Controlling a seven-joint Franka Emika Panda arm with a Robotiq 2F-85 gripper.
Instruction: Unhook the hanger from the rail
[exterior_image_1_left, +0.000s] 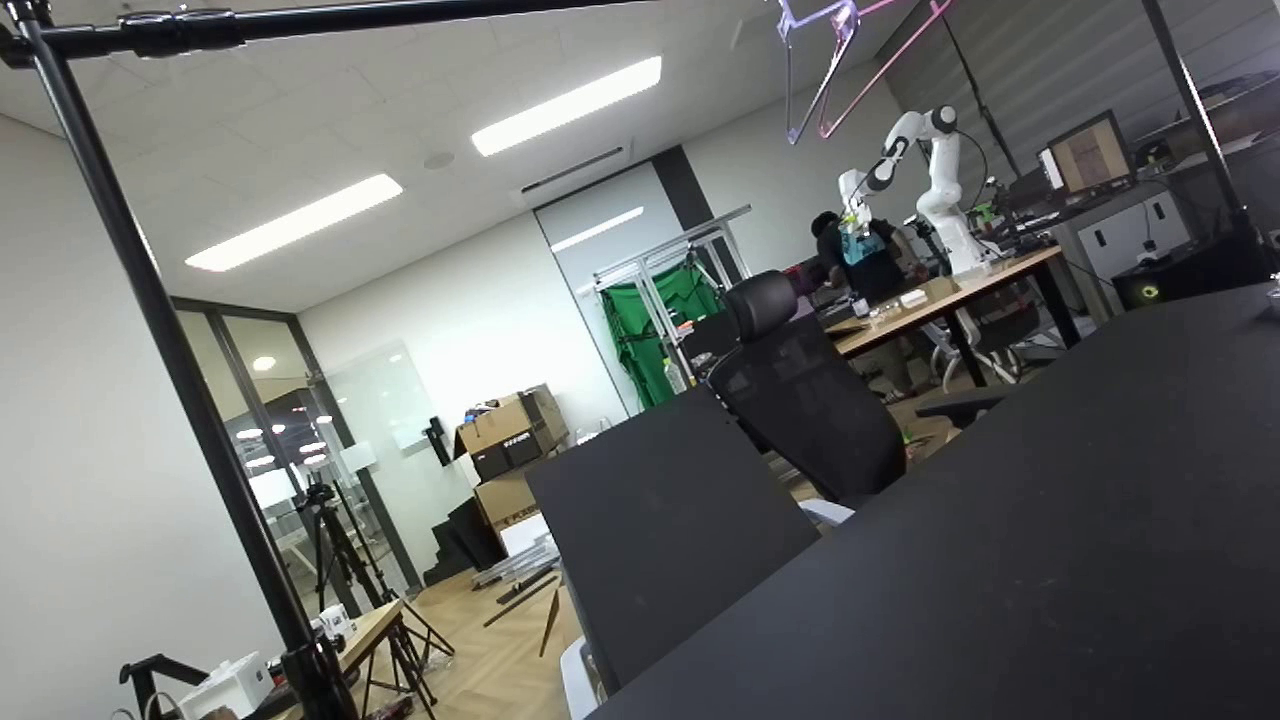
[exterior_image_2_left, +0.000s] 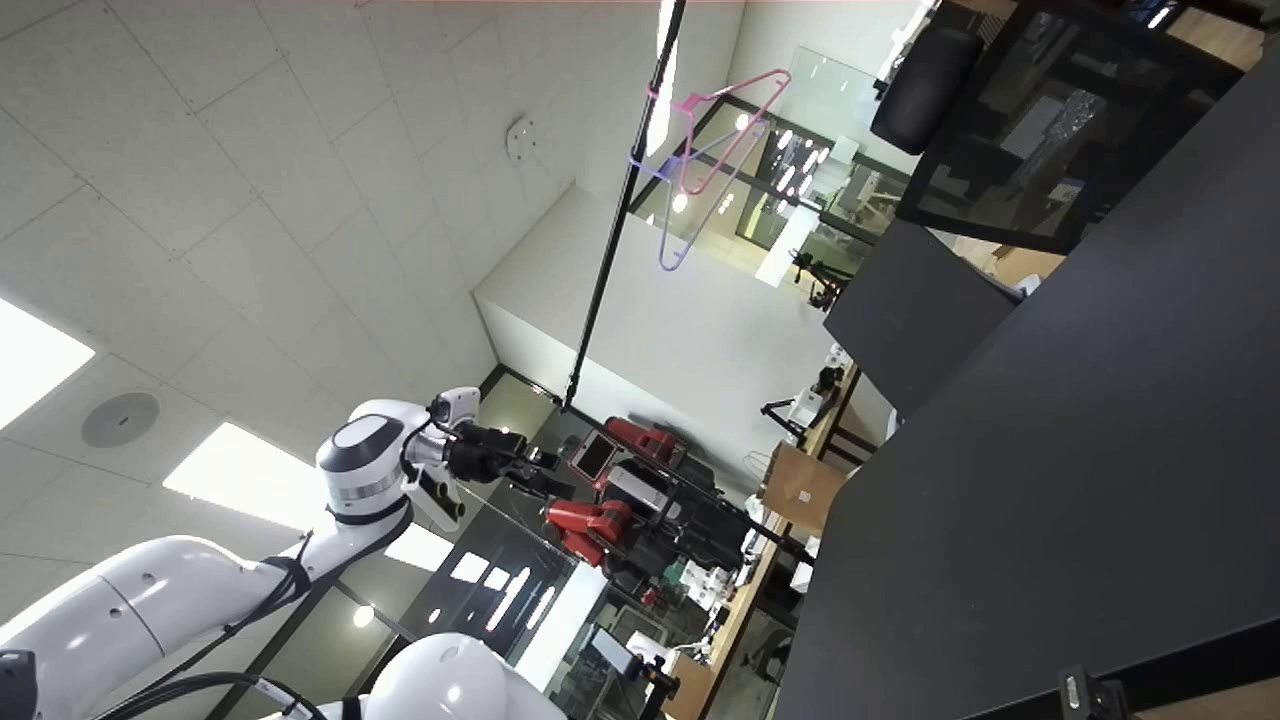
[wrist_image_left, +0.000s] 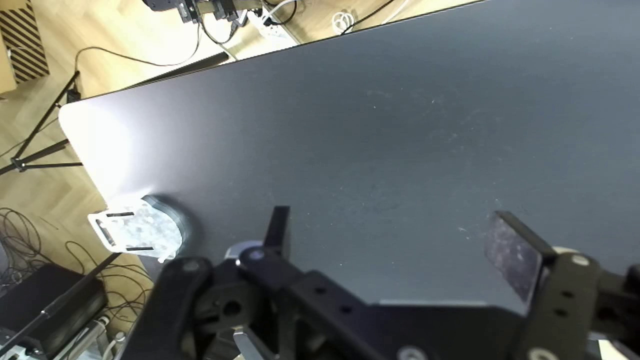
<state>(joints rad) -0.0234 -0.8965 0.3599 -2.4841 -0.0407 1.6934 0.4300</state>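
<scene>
My fingers (wrist_image_left: 512, 257) spread wide; the hanger (exterior_image_2_left: 671, 168) hooked on the rail (exterior_image_2_left: 610, 255).
Through the gap of my gripper (wrist_image_left: 392, 227) the wrist view shows bare dark tabletop (wrist_image_left: 380, 140), lower than the rail, with its long edge and rounded corner beyond. In an exterior view I appear toward the rail's end at an upright pole (exterior_image_2_left: 765, 530), how near I cannot tell; from there the rail runs open up to the lavender hanger. Only there do I see its hook over the rail, a pink hanger (exterior_image_2_left: 690, 102) just beside. In an exterior view the hanger's lower corner (exterior_image_1_left: 793, 133) shows, its top cut off at the view's edge. Print on stacked boxes (exterior_image_1_left: 510, 440), well apart from the rail, is too small to read.
</scene>
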